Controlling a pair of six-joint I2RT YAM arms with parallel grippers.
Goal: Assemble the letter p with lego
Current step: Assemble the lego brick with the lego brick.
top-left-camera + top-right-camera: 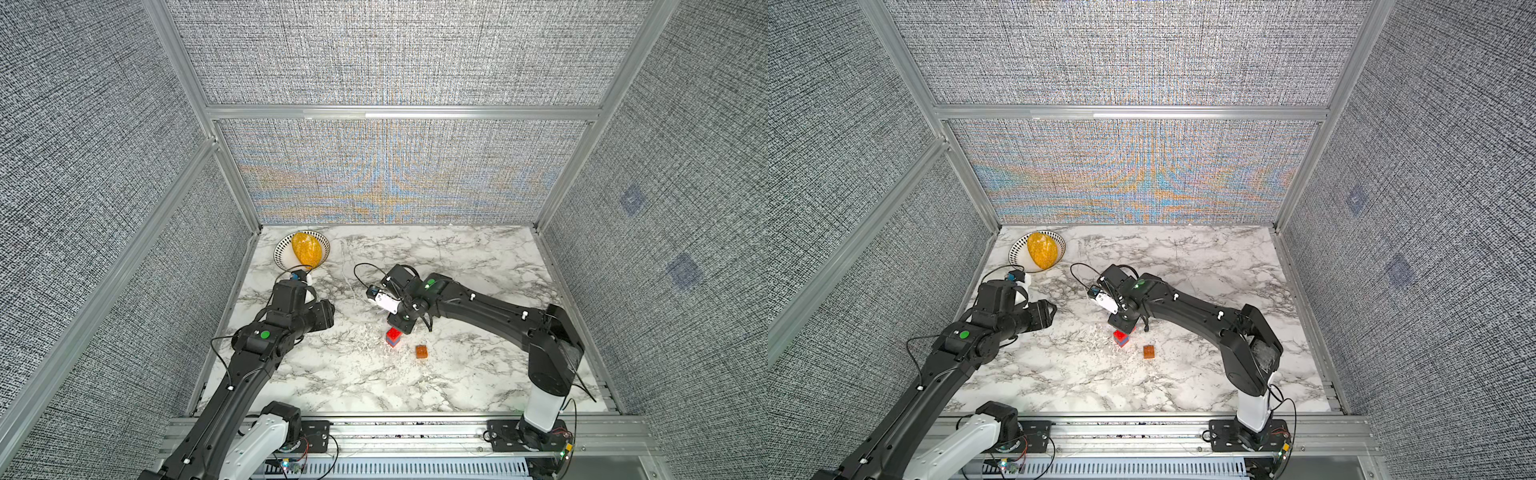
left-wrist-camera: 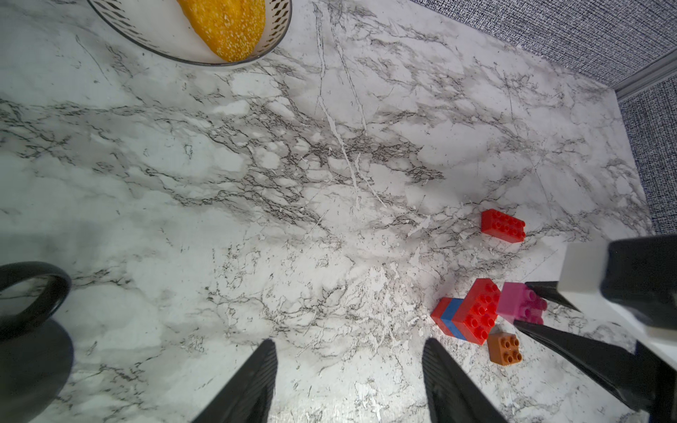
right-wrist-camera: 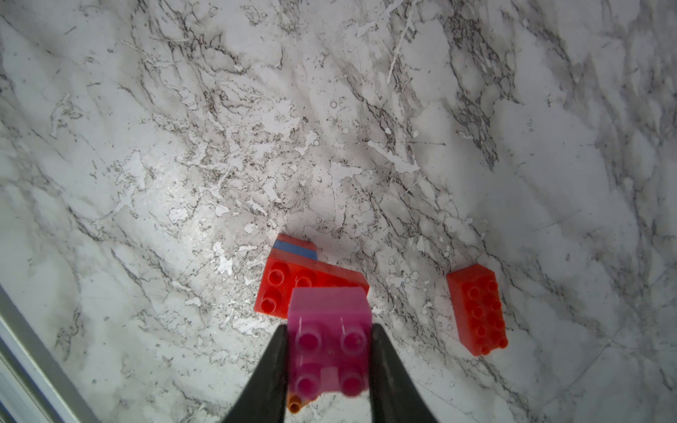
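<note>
Right gripper (image 3: 328, 329) clamped on pink brick (image 3: 328, 351), by top of red-blue stack (image 1: 392, 336), mid-scene. Orange brick (image 1: 421, 351) just right of stack. Left gripper (image 2: 348, 342) apart, empty, at left.

From where I stand, nothing here can be read: no words, numbers, brand marks or signs on anything. The studs on the pink brick (image 3: 328, 315) and on the long red brick (image 3: 478, 311) are too blurred to show any lettering.
</note>
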